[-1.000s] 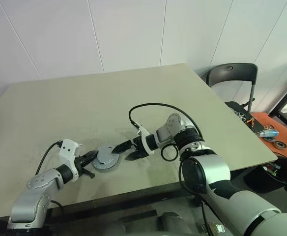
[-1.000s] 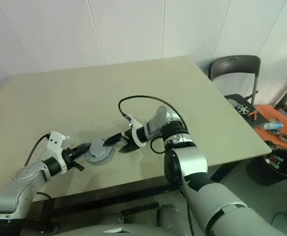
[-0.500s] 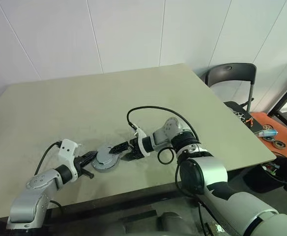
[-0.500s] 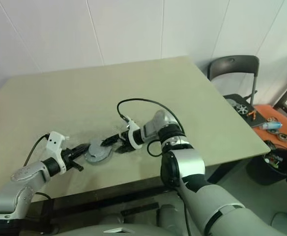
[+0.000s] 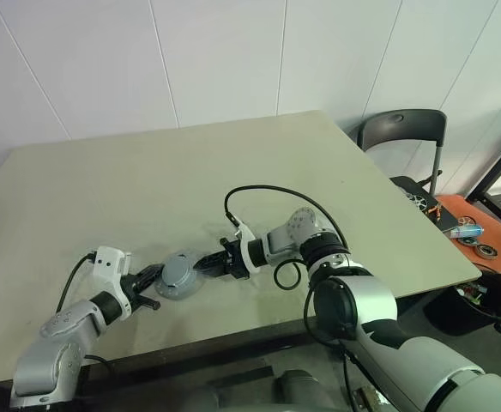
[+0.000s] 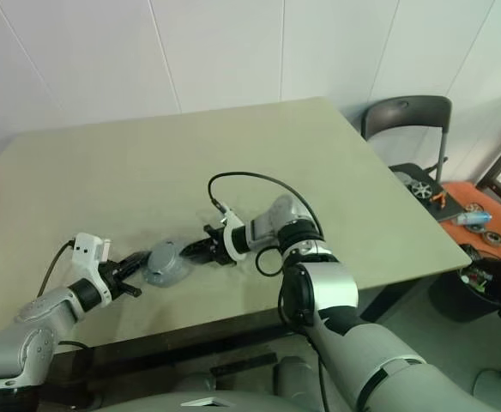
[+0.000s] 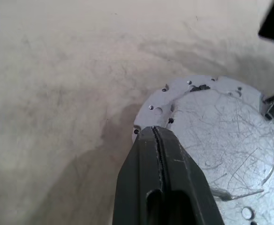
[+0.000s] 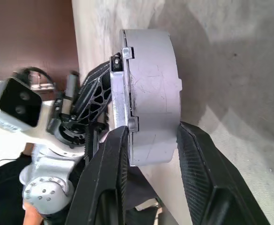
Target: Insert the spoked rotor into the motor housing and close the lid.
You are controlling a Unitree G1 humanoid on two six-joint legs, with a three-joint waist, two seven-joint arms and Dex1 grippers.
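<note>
The motor housing (image 5: pixel 178 275), a grey round casing, sits tilted near the table's front edge between my two grippers. Its silvery, scratched lid (image 7: pixel 216 126) lies closed against it. The spoked rotor lies on the dark chair's seat. My right gripper (image 8: pixel 151 130) reaches in from the right and is shut across the housing's thickness, one finger on the lid side and one on the base side. On the housing's left, my left gripper (image 7: pixel 155 131) is shut, its fingertips resting against the lid's face near the rim.
The beige table (image 5: pixel 147 180) stretches back towards a white wall. A dark chair (image 5: pixel 402 133) stands off its right side. On the floor there are an orange mat with small parts (image 5: pixel 465 230) and a black bin (image 5: pixel 491 300). A black cable (image 5: pixel 268 193) loops over my right wrist.
My right gripper has gone from wide open to closed on the housing's edge. The housing has tipped up and shifted slightly left. My left wrist has rolled, staying shut.
</note>
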